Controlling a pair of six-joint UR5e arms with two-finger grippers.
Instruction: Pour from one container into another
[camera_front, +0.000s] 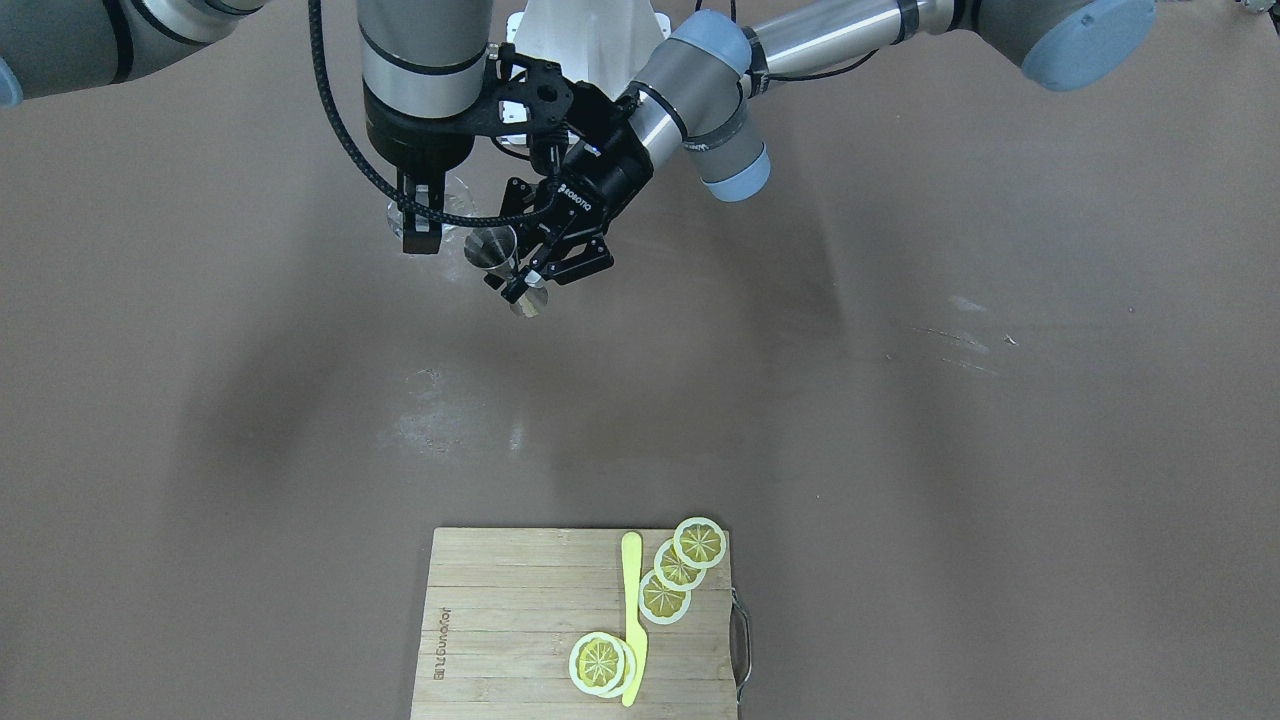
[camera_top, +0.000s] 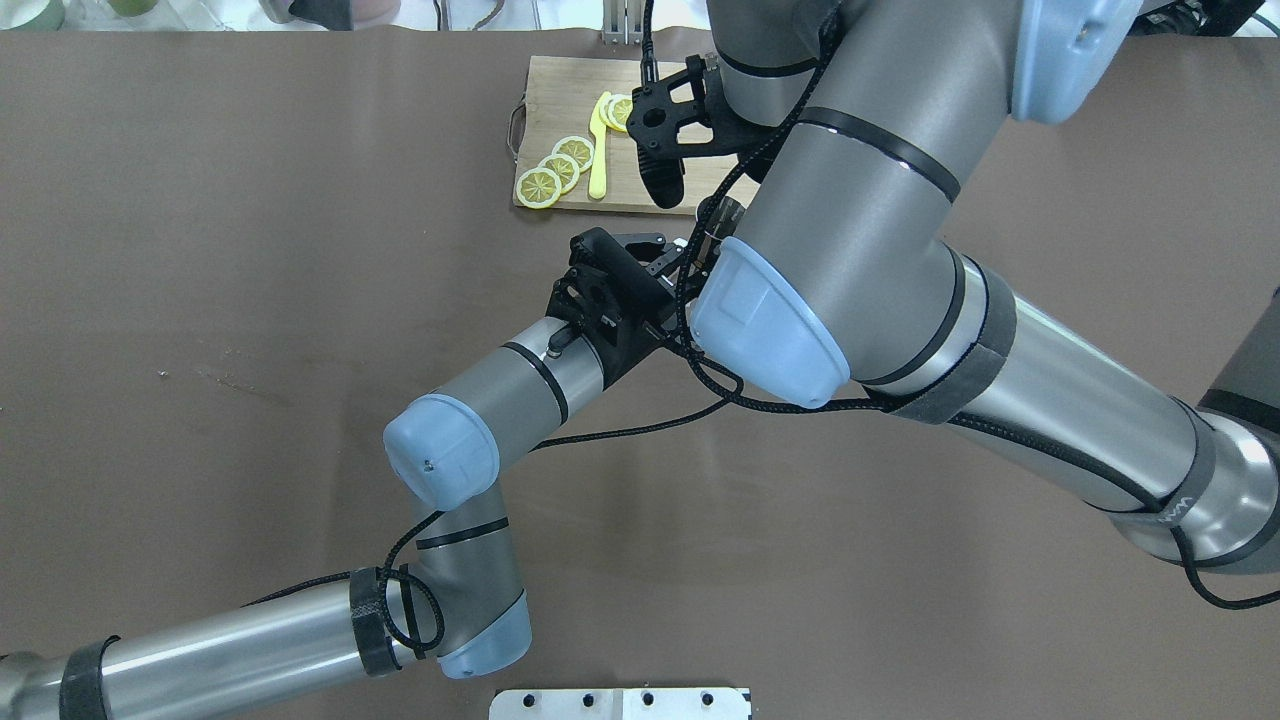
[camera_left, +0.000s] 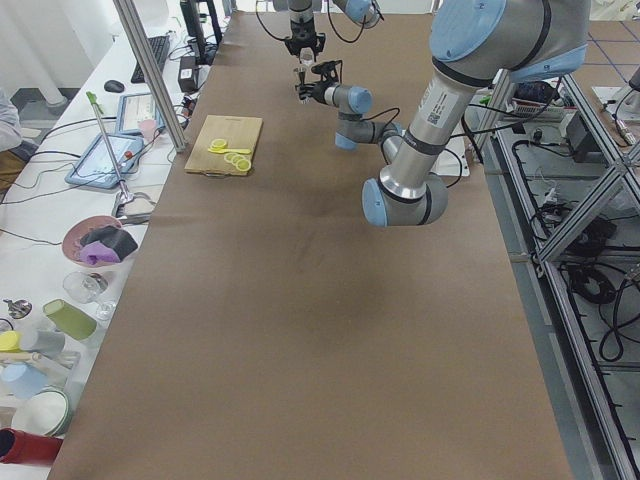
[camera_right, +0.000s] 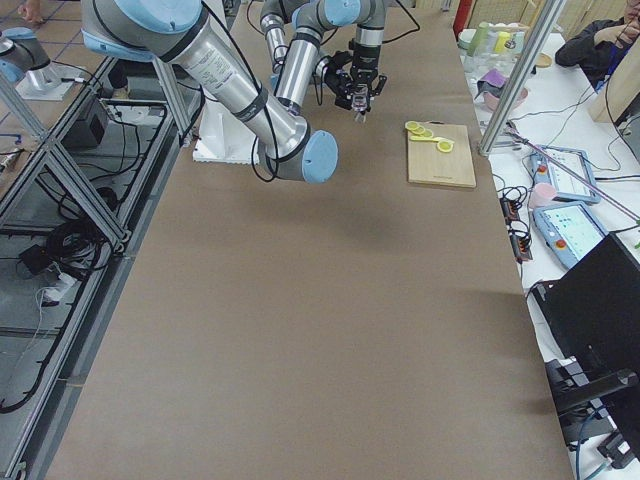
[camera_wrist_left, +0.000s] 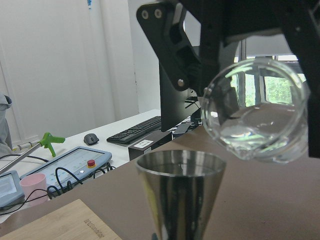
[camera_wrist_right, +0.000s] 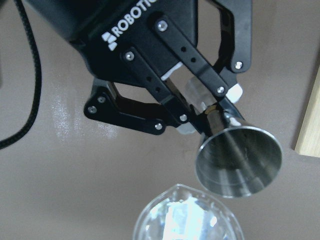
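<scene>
My left gripper (camera_front: 520, 275) is shut on the waist of a steel double-cone jigger (camera_front: 492, 246), which it holds upright above the table. In the right wrist view the jigger's open cup (camera_wrist_right: 238, 161) faces up from between the left gripper's black fingers (camera_wrist_right: 172, 75). My right gripper (camera_front: 420, 222) hangs straight down beside it, shut on a clear glass (camera_front: 460, 196). In the left wrist view the glass (camera_wrist_left: 256, 111) is tipped, just above and behind the jigger's rim (camera_wrist_left: 181, 165). I cannot tell whether anything is flowing.
A wooden cutting board (camera_front: 500, 620) lies at the table edge far from the robot, with lemon slices (camera_front: 680, 570) and a yellow knife (camera_front: 632, 620) on it. In the overhead view the right arm covers part of the board (camera_top: 560, 90).
</scene>
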